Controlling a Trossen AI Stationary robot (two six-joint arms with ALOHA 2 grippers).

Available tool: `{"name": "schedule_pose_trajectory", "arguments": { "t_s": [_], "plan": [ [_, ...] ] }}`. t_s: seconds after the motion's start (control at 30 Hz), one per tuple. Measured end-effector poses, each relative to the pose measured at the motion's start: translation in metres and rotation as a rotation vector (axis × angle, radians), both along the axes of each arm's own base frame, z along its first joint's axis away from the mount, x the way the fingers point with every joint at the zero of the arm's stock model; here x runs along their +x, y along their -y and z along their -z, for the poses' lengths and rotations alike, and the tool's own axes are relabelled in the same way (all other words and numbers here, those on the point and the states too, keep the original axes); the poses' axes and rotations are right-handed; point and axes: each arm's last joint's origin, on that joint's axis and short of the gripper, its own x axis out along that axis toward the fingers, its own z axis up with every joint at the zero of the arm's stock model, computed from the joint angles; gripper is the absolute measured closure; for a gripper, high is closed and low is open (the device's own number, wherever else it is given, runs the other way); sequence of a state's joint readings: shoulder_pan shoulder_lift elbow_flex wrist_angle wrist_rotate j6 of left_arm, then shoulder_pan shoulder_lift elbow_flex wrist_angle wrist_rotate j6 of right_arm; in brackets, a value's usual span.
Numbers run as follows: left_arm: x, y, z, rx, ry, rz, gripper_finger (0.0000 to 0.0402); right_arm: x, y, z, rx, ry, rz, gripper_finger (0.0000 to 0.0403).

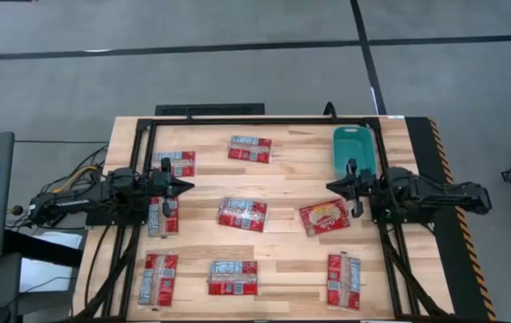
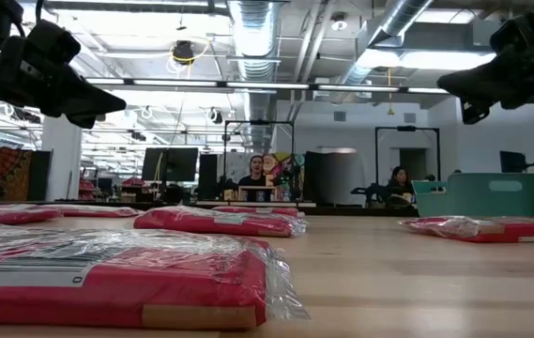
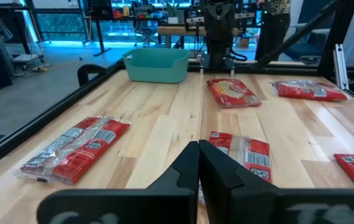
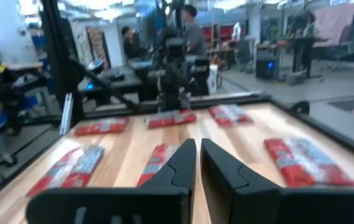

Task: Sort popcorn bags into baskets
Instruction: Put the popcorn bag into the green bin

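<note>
Several flat red popcorn bags lie flat on the wooden table, among them one at the middle (image 1: 242,214) and one with a yellowish picture (image 1: 324,217), which also shows in the left wrist view (image 3: 232,92). The teal basket (image 1: 352,148) stands near the far right corner and looks empty in the left wrist view (image 3: 155,65). My left gripper (image 1: 189,187) hovers shut above the table on the left side, pointing right (image 3: 199,152). My right gripper (image 1: 330,186) hovers slightly open on the right side, just near of the basket, pointing left (image 4: 198,149). Neither touches a bag.
A black frame (image 1: 237,121) runs around the table's edges. Bags lie along the near edge (image 1: 233,278), at the far side (image 1: 250,149) and under the left arm (image 1: 162,215). Bare wood shows between the two grippers (image 1: 264,184). People sit in the room beyond (image 2: 257,174).
</note>
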State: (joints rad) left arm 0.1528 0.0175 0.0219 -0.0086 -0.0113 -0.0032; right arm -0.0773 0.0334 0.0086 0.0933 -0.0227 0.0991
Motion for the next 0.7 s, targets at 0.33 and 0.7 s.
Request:
{"name": "schedule_pose_trajectory", "arguments": {
  "t_s": [0.33,0.7],
  "plan": [
    [0.0,-0.002,-0.001,0.186,-0.026,-0.072,0.0402,-0.001,0.005,-0.008,0.102,0.092,0.125,0.0351],
    [-0.003,-0.01,-0.005,0.057,0.028,-0.358,0.0401,-0.008,0.023,-0.015,-0.002,0.139,0.527,0.0351]
  ]
}}
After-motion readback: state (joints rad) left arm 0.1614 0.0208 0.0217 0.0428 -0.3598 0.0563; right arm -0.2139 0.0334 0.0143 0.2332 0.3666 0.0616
